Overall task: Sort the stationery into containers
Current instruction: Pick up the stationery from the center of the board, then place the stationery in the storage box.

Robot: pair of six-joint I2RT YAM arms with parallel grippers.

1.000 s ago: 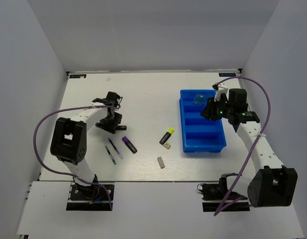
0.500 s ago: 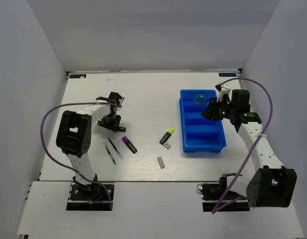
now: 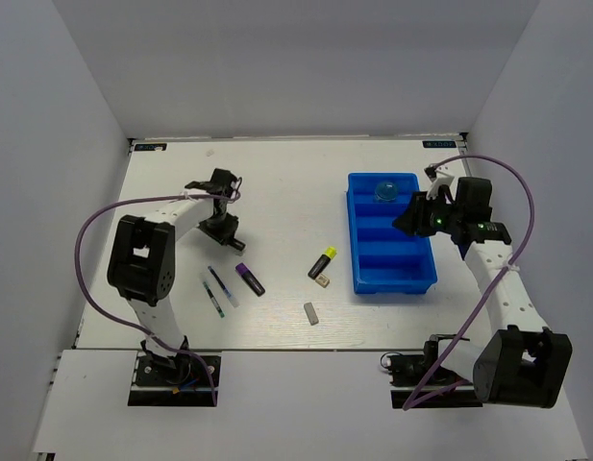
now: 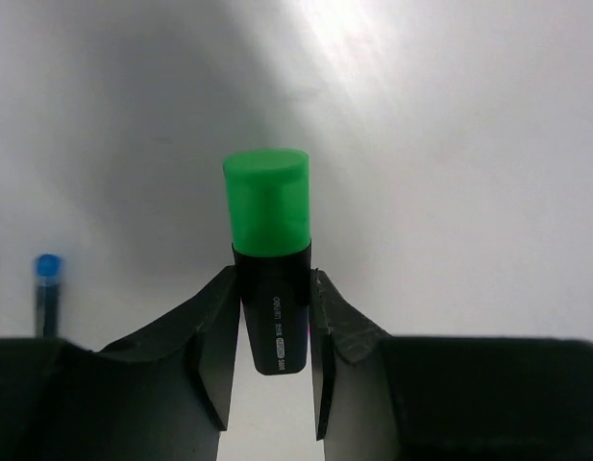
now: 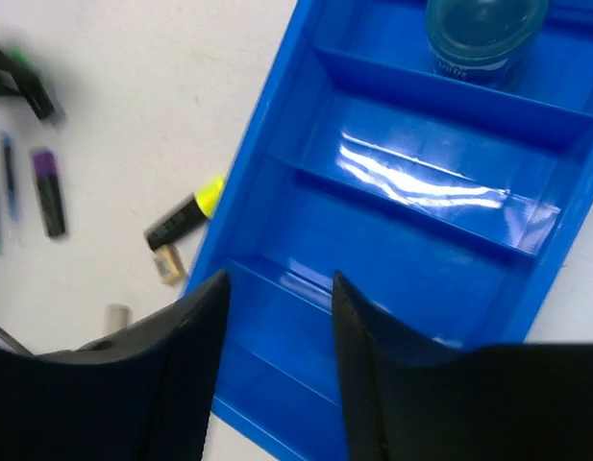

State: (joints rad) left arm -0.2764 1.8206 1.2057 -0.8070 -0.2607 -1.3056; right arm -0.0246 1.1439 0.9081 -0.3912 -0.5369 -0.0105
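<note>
Left wrist view gives you the clearest read. The jaws of the left gripper [image 4: 273,288] are clenched on the black barrel of a green-capped marker [image 4: 268,206], one finger pressed to each side. The cap sticks out past the fingertips over the white desk [image 4: 469,144] (whether the marker is lifted off the surface you cannot tell).

On the right wrist view, the jaws of the right gripper [image 5: 277,288] stand apart with nothing between them, poised above the blue tray [image 5: 421,154]. A blue round piece [image 5: 485,29] sits in the tray's far-end compartment.

From the top external camera you see the tray on the right half of the desk, its length running away from the arm bases. Just left of it lies a yellow-capped marker [image 3: 323,261], with a beige eraser [image 3: 322,282] right beside its dark end. A grey eraser [image 3: 311,313] lies apart from these, closer to the bases. Near the left gripper, on its base side, lie a purple-capped marker [image 3: 249,279] and two thin pens [image 3: 219,286], side by side.
</note>
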